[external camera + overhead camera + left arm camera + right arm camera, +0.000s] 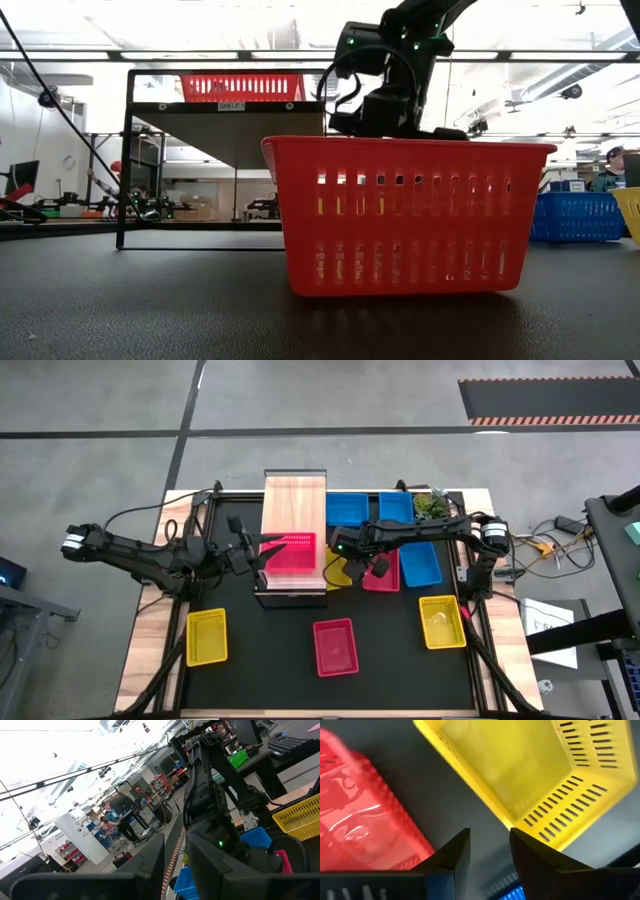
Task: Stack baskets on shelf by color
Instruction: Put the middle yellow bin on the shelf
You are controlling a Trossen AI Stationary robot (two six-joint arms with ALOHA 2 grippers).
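The right gripper [352,567] hovers just beside the shelf [294,500], fingers apart and empty above a yellow basket [530,770] and a neighbouring red basket [365,835] on the table. One red basket [292,550] already sits on the shelf's plank. The left gripper [243,547] waits on the shelf's other side; its fingers are apart. A pick-up appears in hand: next, descend onto one basket's rim and clamp.

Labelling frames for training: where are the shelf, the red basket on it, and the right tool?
shelf [295,500], high view, bare plank top.
red basket on the shelf [289,553], high view, its floor.
right tool [489,851], right wrist view, between its fingertips.
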